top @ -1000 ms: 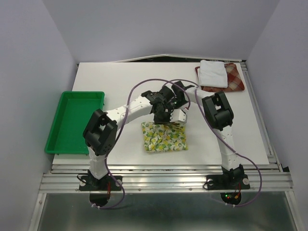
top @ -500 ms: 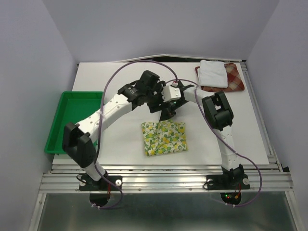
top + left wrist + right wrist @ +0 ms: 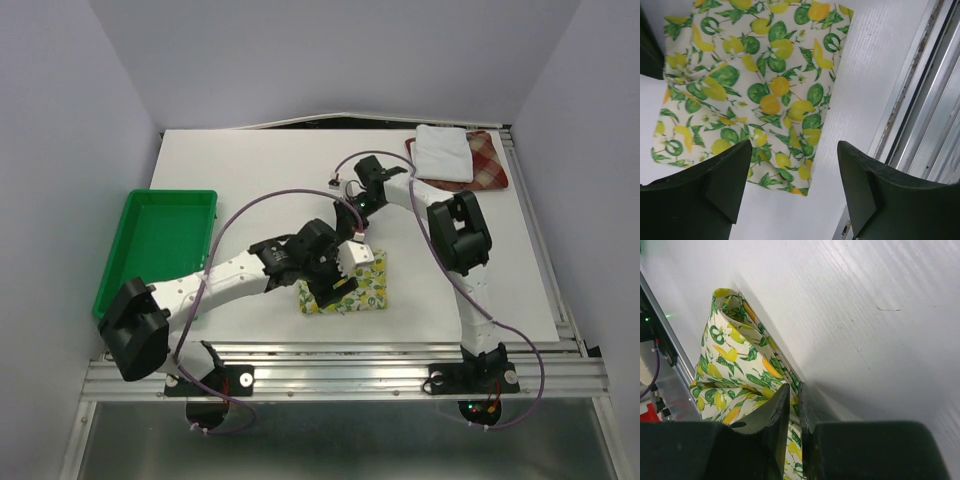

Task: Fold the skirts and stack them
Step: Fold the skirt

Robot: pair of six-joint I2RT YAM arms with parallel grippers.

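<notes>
The fruit-print skirt lies folded; left fingers spread above it, right fingers nearly closed, holding nothing. Next judged: carry it to the far-right stack.

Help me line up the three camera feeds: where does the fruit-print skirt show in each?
Top external: fruit-print skirt, folded, near table edge, partly under the left arm.
Left wrist: fills the upper left, flat, above the open fingers.
Right wrist: lower left, folded edge behind the fingers.
Shared landmark: white tabletop.
</notes>
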